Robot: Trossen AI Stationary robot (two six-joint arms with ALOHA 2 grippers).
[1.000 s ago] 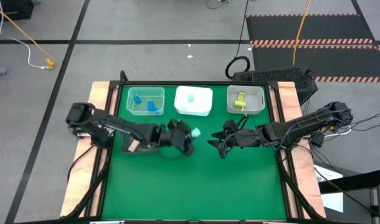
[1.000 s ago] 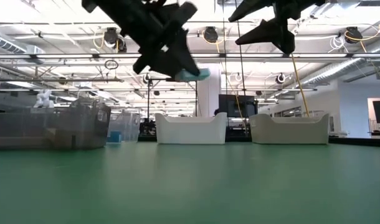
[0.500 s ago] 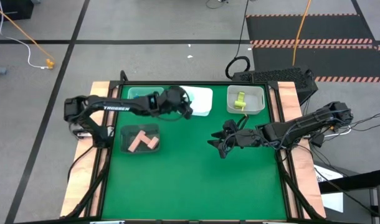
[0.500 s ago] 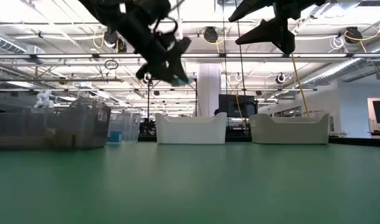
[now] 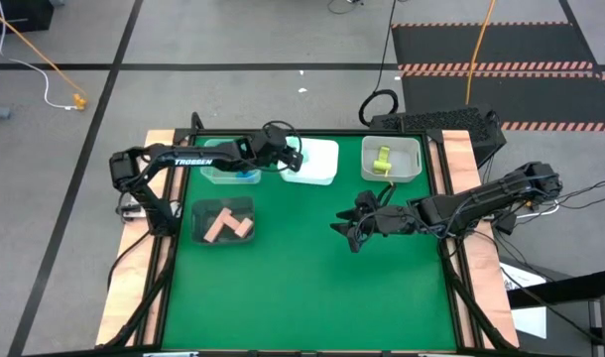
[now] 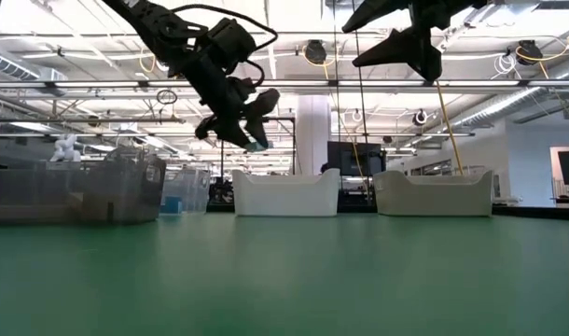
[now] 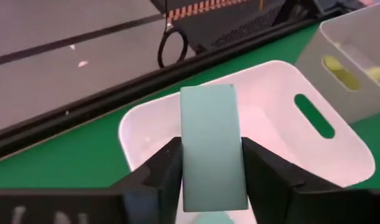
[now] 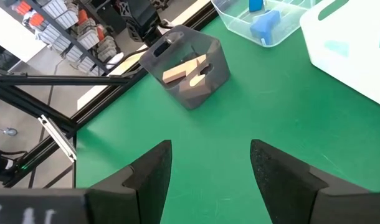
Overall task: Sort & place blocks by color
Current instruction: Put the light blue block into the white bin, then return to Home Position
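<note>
My left gripper hangs above the left part of the white bin, shut on a pale mint block; the low view shows it high above the table. My right gripper stands open and empty over the table's middle, right of centre. Blue blocks lie in a clear bin at the far left. A yellow-green block lies in the far right bin. Pink blocks lie in a grey see-through bin. My left gripper pinches the mint block by its two long sides between its two fingers. The fingers slant down toward the table's far edge and run along the block, whose far end juts out past the fingertips. The block is lifted clear, over the white bin's inside.
Three bins stand in a row along the far edge; the left arm crosses over the clear one. The grey bin stands nearer, at the left. Bare green mat fills the near half of the table.
My left gripper has swung from the table's middle toward the far edge, carrying the mint block, and now hangs over the white bin. The grey bin with the pink blocks, covered by the arm before, now shows. The right arm has kept still.
</note>
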